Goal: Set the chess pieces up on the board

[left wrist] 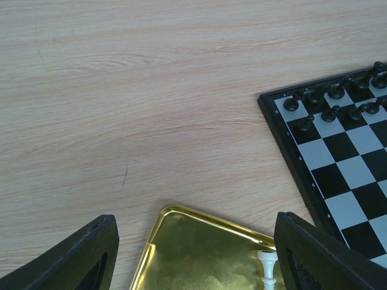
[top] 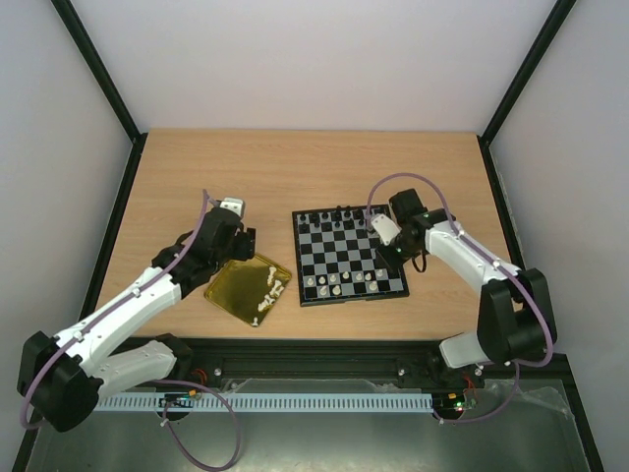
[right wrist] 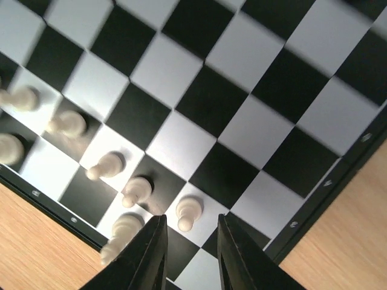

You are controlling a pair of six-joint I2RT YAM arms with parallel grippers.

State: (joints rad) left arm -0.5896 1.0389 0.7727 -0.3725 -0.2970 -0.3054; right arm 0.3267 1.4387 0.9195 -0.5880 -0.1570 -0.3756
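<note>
1. Now, just left of the board [top: 354, 298], a gold tray [top: 236, 285] is seen with several white chess pieces [top: 271, 287] lying in it; the left gripper [left wrist: 196, 241] is held above it, fingers wide apart, empty.
2. Over the board's near right corner the right gripper [right wrist: 190, 241] is poised, jaws slightly parted around a standing white pawn [right wrist: 187, 212], nothing clamped.
3. That pawn could be toppled into its row if the fingers are withdrawn askew.
4. Along the board's far edge the black chessmen [top: 339, 216] are ranked.
</note>
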